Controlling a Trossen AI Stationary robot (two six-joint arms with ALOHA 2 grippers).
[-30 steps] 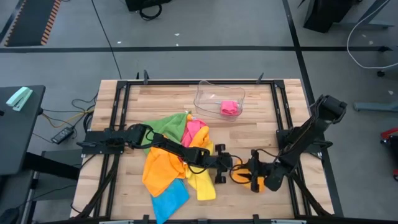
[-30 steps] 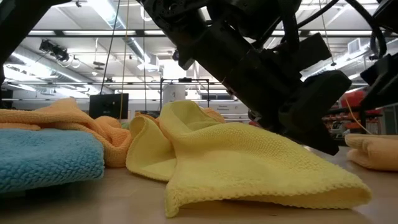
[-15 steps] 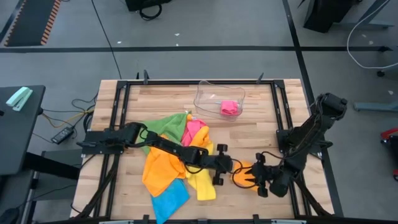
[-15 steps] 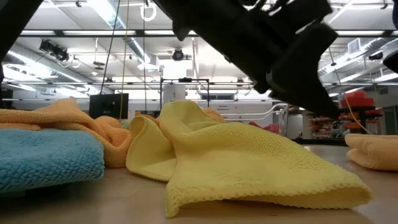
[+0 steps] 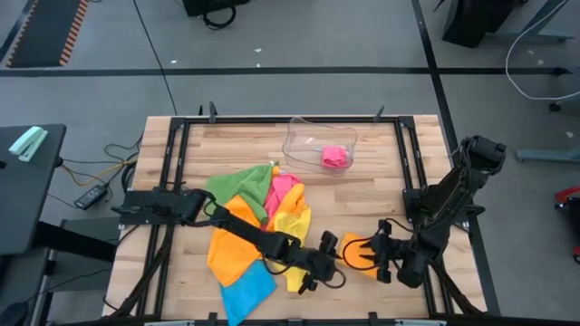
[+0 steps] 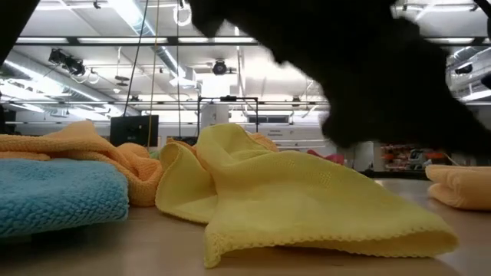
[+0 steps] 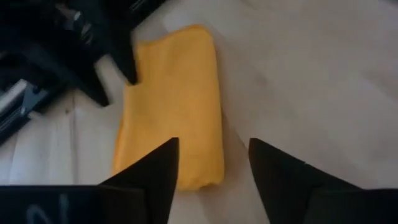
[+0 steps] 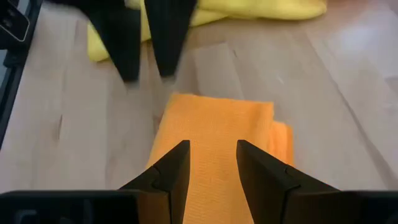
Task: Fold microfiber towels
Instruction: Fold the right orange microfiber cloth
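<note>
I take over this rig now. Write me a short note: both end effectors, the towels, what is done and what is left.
Left end effector: open, holds nothing, beside the folded orange towel.
Right end effector: fingers apart over that towel, no visible grip.
Done: the orange towel is folded; a pink one lies in the clear tray.
Left: the pile of green, pink, orange, yellow and blue towels is unfolded.

A wooden table [image 5: 372, 190] framed in black rails is seen from above. On it a heap of microfiber towels [image 5: 258, 226] is spread, green, pink, orange, yellow and blue. A folded orange towel [image 5: 355, 253] is laid apart nearer the right side. A clear plastic tray [image 5: 304, 136] is placed at the far edge.
</note>
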